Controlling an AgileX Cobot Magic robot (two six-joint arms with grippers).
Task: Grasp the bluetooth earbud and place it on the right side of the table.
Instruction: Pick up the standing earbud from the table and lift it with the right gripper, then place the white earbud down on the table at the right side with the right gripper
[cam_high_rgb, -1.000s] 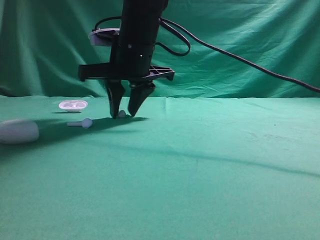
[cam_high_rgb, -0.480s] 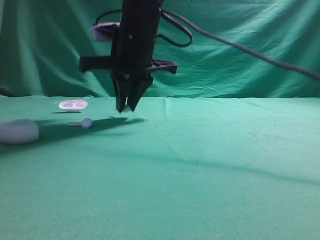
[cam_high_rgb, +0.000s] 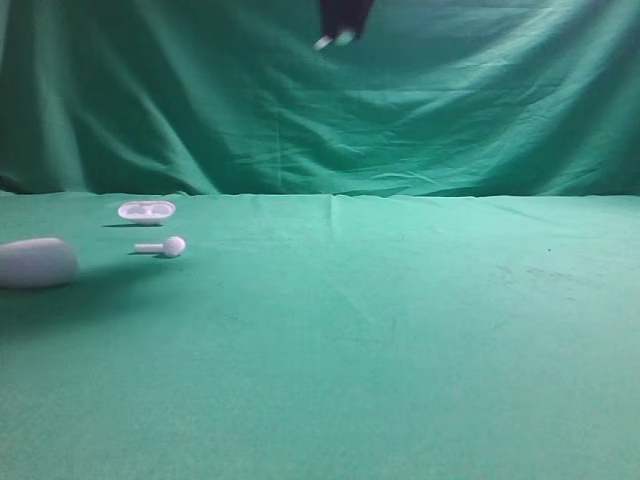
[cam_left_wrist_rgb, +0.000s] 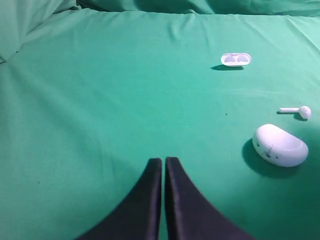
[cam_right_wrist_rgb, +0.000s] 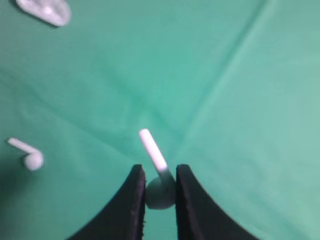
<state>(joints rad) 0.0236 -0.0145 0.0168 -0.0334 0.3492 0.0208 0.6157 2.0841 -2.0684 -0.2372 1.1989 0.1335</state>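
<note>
Lifted high off the green bench, right gripper clamped on earbud, second earbud lying between empty tray and case, left gripper closed, holding nothing.

- Table: plain green cloth (backdrop the same green).
- Held earbud: glossy white.
- Second earbud, case, tray: white.
- Right gripper: black.
- Left gripper: black.

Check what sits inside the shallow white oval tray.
The shallow white oval tray shows two empty hollows, nothing in them. One small white earbud lies on the green cloth apart from it; the tray's underside is hidden.
</note>
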